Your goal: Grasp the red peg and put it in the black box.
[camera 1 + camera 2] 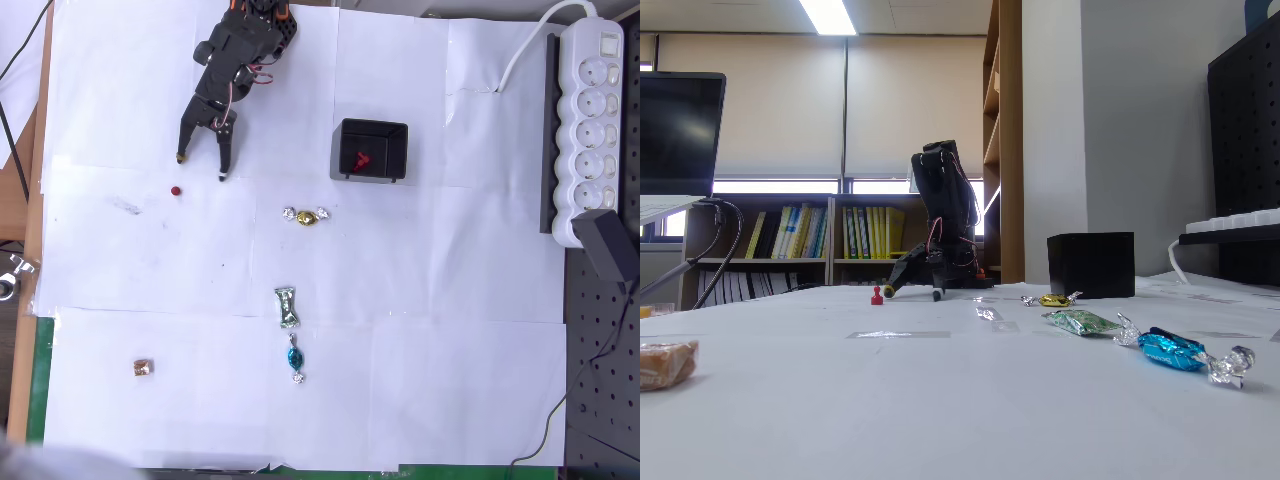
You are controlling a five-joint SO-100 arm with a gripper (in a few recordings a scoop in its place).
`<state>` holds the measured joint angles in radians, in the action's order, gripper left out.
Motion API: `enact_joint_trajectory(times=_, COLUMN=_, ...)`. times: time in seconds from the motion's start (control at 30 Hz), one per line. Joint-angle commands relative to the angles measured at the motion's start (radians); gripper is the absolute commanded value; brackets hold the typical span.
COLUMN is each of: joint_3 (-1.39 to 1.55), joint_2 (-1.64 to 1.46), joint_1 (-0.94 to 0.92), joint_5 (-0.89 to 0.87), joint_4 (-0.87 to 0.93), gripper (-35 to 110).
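The red peg [176, 190] is a tiny dark-red dot on the white paper at the upper left; in the fixed view the peg [877, 296] stands upright. My black gripper [202, 166] hangs open just above it in the overhead view, fingertips spread, the peg slightly below and left of the gap. From the fixed view the gripper [911, 293] sits low to the table, right of the peg. The black box [372, 150] stands to the right with a brighter red piece [361, 160] inside; its dark side shows in the fixed view [1091, 265].
A gold candy [306, 215], a green candy [287, 307] and a blue candy [295, 358] lie mid-table. A brown wrapped sweet [144, 368] sits at the lower left. A white power strip [592, 120] runs along the right edge.
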<state>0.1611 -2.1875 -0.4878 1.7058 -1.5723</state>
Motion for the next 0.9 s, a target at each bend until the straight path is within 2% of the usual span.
enact_joint_trajectory(times=0.0, joint_3=0.023, joint_2=0.015, joint_1=-0.003, joint_5=0.009, joint_4=0.005, gripper=39)
enact_joint_trajectory(times=0.47, joint_3=0.17, joint_2=0.014, joint_1=-0.026, joint_5=0.003, joint_4=0.103, gripper=39)
enact_joint_trajectory(times=0.87, joint_3=0.236, joint_2=-0.015, joint_1=-0.044, joint_5=-0.011, joint_4=0.11, gripper=39)
